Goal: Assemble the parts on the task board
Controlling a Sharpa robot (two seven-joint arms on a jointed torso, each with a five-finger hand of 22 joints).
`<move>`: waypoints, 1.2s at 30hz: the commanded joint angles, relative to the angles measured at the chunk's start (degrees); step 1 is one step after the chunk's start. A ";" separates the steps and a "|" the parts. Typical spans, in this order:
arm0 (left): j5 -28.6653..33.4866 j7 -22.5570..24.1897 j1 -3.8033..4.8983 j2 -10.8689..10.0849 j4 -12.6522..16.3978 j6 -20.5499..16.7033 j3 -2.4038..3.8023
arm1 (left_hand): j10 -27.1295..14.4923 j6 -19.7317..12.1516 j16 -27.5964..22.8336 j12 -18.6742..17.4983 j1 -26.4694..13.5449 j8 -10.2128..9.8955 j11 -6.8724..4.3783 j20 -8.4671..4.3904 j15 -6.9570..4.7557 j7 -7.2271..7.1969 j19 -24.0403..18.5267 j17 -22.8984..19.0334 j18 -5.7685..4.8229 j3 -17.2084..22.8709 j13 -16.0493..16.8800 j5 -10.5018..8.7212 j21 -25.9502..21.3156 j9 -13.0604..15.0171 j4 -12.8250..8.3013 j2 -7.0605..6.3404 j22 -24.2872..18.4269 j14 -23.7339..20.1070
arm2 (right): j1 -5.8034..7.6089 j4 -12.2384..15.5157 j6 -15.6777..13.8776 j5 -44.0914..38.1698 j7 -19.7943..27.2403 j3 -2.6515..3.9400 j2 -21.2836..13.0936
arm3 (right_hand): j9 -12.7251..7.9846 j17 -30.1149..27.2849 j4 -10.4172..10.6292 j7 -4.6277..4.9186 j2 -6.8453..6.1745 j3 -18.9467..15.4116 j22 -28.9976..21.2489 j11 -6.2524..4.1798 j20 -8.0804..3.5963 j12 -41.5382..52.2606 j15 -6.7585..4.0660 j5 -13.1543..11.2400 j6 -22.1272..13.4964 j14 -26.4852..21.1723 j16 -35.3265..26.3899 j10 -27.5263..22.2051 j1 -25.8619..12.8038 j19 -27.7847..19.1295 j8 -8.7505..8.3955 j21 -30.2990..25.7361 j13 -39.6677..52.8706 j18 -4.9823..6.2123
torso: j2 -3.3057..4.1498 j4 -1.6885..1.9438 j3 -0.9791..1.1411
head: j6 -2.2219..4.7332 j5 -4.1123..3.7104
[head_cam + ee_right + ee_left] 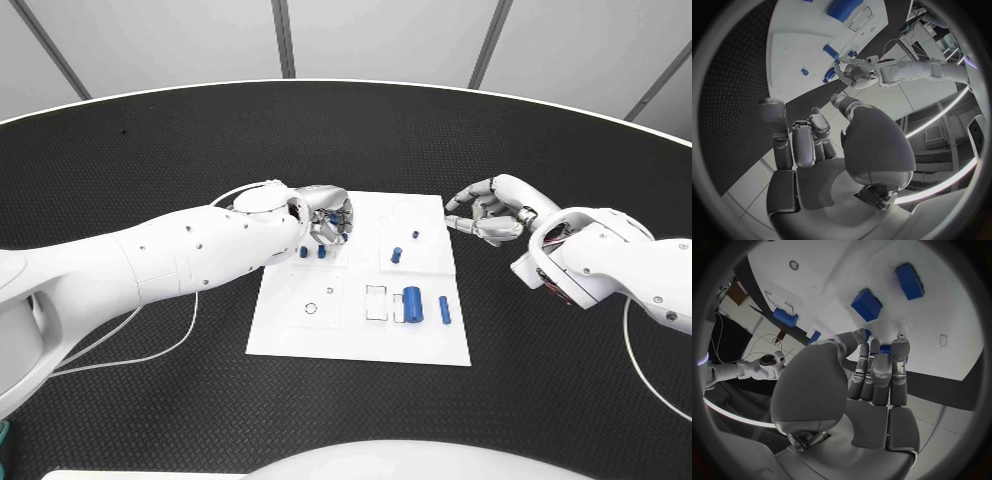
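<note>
On black round table (pixel 173 150), white task board (pixel 289 335), left robot hand (pixel 326 214) pinching blue part (pixel 884 350), right robot hand (pixel 490 210) curled empty.

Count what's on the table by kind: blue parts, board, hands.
Blue parts lying on the task board: 7
Blue part at the left hand fingertips: 1
Task board: 1
Hands, counting the right hand, which holds nothing: 2
Total: 11

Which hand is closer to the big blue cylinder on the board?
Left. The left hand is over the board's far left part, up-left of the cylinder. The right hand hangs off the board's far right corner, slightly farther.
</note>
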 commanded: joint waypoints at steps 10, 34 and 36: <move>0.00 -0.15 -0.39 0.44 -0.89 0.81 0.00 | 0.32 0.81 0.07 -0.62 0.48 -0.30 0.21 0.08 0.15 0.04 -0.16 -0.24 -0.83 0.50 -0.13 -0.06 0.34 -0.06 -0.36 0.50 0.19 -0.14 | 0.00 -0.07 0.04 0.00 0.01 0.00 0.07 | -0.09 1.22 0.15 0.10 -0.17 0.21 -0.03 -0.15 -0.06 -0.19 -0.34 0.15 -0.45 2.46 -0.35 -0.31 0.23 -0.31 0.17 -0.21 -0.07 0.94 | -0.01 0.01 0.01 | -0.34 -0.15; 0.10 0.13 -0.68 0.89 -1.06 1.85 0.01 | 1.26 1.35 0.68 -0.91 0.26 -0.55 0.08 0.12 0.10 -0.01 0.18 0.51 -0.98 0.38 -0.09 -0.07 1.19 -0.05 -0.56 0.93 1.26 0.31 | 0.00 -0.18 0.21 0.00 -0.02 0.00 0.18 | -0.11 1.26 0.12 0.10 -0.15 0.25 -0.01 -0.16 -0.07 -0.11 -0.35 0.17 -0.45 2.48 -0.37 -0.18 0.29 -0.26 0.25 -0.24 0.00 0.93 | -0.01 0.02 0.03 | -0.72 -0.33; 0.10 0.08 -0.70 0.94 -1.12 1.94 0.01 | 1.88 1.64 0.98 -0.92 0.26 -0.63 -0.04 0.10 0.02 -0.04 0.45 0.85 -1.07 0.35 -0.01 -0.07 1.65 -0.02 -0.68 1.22 1.86 0.54 | 0.00 -0.19 0.22 0.00 -0.03 0.00 0.18 | -0.11 1.26 0.12 0.10 -0.15 0.25 -0.01 -0.16 -0.07 -0.11 -0.35 0.17 -0.45 2.48 -0.37 -0.18 0.29 -0.26 0.25 -0.24 0.00 0.93 | -0.03 0.01 0.02 | -0.73 -0.32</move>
